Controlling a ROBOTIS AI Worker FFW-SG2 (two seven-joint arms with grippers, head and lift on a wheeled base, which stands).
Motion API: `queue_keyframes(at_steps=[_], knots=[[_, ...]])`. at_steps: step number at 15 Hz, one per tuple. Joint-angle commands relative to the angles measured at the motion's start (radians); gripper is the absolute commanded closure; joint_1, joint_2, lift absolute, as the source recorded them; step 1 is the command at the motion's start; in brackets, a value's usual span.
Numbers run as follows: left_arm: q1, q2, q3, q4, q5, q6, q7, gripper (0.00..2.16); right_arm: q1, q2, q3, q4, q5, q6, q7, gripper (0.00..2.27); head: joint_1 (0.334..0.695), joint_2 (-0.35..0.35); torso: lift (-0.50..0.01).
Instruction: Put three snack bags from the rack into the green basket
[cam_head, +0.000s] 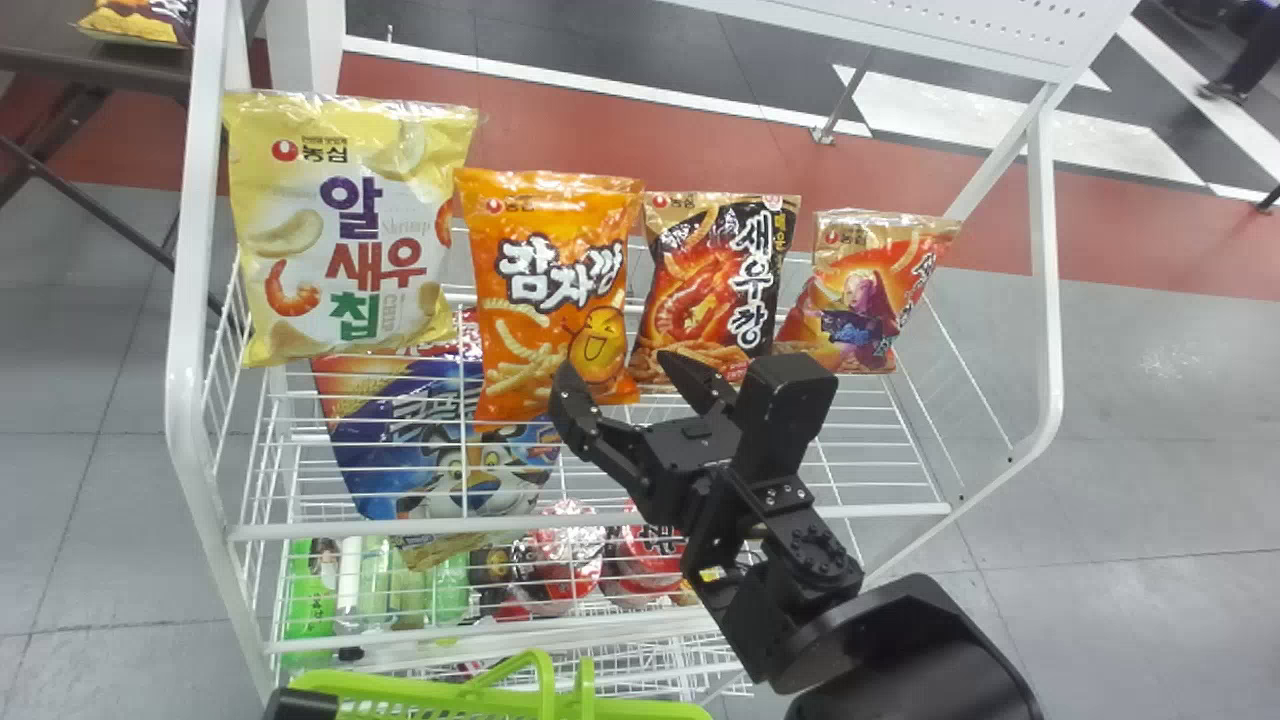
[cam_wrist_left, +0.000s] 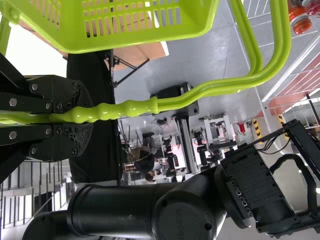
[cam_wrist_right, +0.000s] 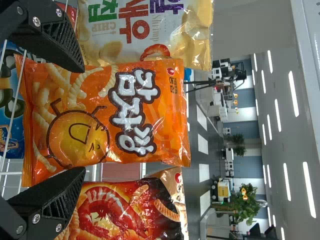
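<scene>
Right end effector (cam_head: 618, 366) open before orange snack bag (cam_head: 550, 285), nearer rack's left edge (cam_head: 184, 380); center, squeeze softly, lift straight, left end effector (cam_wrist_left: 87, 115) gripping handle (cam_wrist_left: 131, 107) of green basket (cam_wrist_left: 195, 20)

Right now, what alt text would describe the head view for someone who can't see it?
The robot's right gripper, black and open, points at an orange snack bag, one of four lined up on a white wire rack; a green basket shows at the bottom edge.

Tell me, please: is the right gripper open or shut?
Open. The right gripper has its two fingers wide apart, with the orange snack bag showing in the gap between them.
</scene>
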Motion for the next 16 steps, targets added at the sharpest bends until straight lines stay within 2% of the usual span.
queue_keyframes(at_steps=[1, 9, 16], knots=[[0.0, 0.0, 0.001, 0.001, 0.004, 0.014, 0.005, 1.89, -0.003, 0.001, 0.005, 0.001, 0.0, 0.0, 0.0, 0.12, 0.695, -0.35, 0.0], [-0.009, -0.002, 0.003, -0.004, 0.024, 0.052, 0.028, 1.89, -0.046, 0.001, 0.011, 0.045, -0.005, -0.034, 0.0, 0.13, 0.695, -0.35, 0.0], [-0.009, -0.002, 0.008, 0.003, 0.024, 0.052, 0.028, 1.89, -0.262, 0.041, 0.082, 0.271, 0.006, -0.049, 0.002, 0.13, 0.695, -0.35, 0.0]])
